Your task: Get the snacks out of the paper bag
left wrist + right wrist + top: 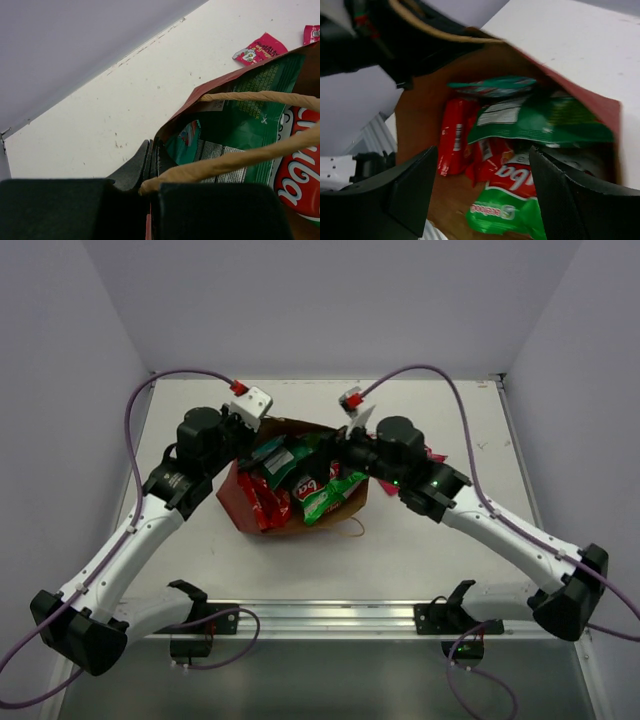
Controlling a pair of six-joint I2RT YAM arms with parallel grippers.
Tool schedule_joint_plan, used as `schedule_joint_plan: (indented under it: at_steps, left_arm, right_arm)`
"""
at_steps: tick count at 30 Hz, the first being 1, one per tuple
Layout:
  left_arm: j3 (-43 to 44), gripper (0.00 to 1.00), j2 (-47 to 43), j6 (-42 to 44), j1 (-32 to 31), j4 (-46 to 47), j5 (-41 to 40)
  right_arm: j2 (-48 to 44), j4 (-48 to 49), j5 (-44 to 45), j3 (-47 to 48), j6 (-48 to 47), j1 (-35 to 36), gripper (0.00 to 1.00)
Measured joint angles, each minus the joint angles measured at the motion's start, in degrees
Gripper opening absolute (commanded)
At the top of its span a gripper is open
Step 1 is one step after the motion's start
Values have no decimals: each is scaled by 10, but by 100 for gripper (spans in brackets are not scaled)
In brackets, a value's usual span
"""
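Paper bag (pixel 240 505) stands upright on the counter (pixel 300 575); left tool (pixel 152 150) clamped on its rim. Right tool (pixel 482 155) spread wide, empty, at the mouth. Snacks (pixel 300 485) inside: you likely reach in next and close on the green chip bag (pixel 507 212).

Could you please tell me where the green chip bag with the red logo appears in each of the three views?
Top external: the green chip bag lies at the centre of the picture, in the bag's open mouth.
Left wrist: it is at the right edge, behind the string handles.
Right wrist: it is at bottom centre, the nearest packet.
Shared landmark: the paper bag that holds it.
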Motion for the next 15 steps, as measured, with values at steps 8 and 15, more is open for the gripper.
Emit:
schedule_joint_plan:
  at_steps: [8,15]
  left_arm:
    - [-1,0,-1,-40,0,0,-1]
    - [-1,0,0,-90,0,0,-11]
  right_arm:
    - [135,41,1,19,5,91,67]
    - [180,69,72,53,121,89,69]
